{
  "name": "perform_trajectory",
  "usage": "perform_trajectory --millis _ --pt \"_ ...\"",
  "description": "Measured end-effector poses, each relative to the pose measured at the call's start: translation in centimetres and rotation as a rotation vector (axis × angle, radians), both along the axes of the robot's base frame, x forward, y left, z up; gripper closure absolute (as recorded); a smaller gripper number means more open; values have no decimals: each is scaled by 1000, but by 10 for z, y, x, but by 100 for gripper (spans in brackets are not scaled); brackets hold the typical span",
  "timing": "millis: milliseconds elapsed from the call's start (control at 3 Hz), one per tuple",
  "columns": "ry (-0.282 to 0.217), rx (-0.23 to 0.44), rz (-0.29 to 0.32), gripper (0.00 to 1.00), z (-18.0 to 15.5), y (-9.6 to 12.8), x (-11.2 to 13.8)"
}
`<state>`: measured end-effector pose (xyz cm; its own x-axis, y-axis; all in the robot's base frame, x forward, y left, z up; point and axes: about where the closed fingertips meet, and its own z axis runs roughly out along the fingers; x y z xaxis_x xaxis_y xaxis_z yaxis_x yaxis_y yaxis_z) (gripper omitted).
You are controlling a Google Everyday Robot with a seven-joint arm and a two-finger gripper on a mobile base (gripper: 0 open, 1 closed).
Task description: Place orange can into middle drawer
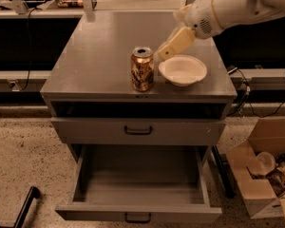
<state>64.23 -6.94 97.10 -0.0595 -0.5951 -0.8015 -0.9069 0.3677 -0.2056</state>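
The orange can (142,69) stands upright on the grey cabinet top (97,51), near its front edge. My gripper (163,53) reaches in from the upper right on a white arm, just right of the can's top and behind the white bowl (182,70). It holds nothing and does not touch the can. The middle drawer (140,184) is pulled open low at the front, its flat grey floor bare, with a dark bar handle on its front panel.
A twin grey drawer (137,131) above the open one is closed. The white bowl sits right beside the can. An open cardboard box (263,175) with clutter stands on the floor at the right. Cables and shelving run behind the cabinet.
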Motion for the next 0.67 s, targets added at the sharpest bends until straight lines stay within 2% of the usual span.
perform_trajectory --millis 667 --pt "19 10 10 0 -9 3 2"
